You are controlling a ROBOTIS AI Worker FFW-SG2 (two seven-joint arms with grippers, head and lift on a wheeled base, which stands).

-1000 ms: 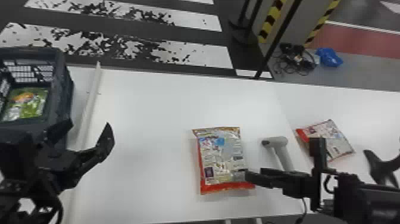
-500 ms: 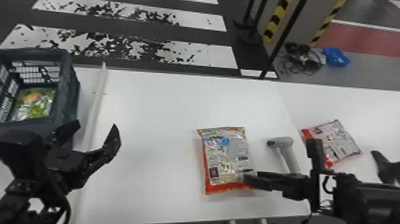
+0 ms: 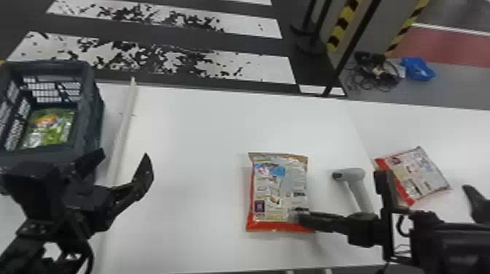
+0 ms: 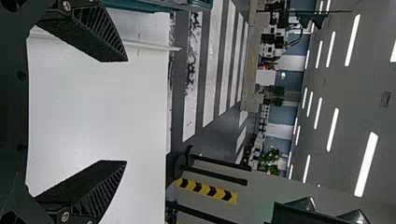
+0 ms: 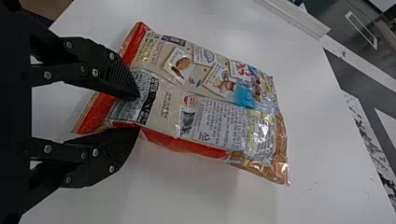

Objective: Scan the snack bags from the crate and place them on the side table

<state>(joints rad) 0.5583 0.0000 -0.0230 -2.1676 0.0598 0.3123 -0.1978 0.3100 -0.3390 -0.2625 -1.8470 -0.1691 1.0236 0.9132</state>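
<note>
L gripper: wide open, empty, near L. R gripper: part-closed, clamping snack bag at near-R corner.

Far left, worn white stripes ran across the dark floor! Over to the far right, black posts stood left of yellow-and-black hazard strips, and there was a tangle of cables, a crumpled blue item just right of it, red flooring beyond! Farther back, green plants appeared beneath bright ceiling lights!
</note>
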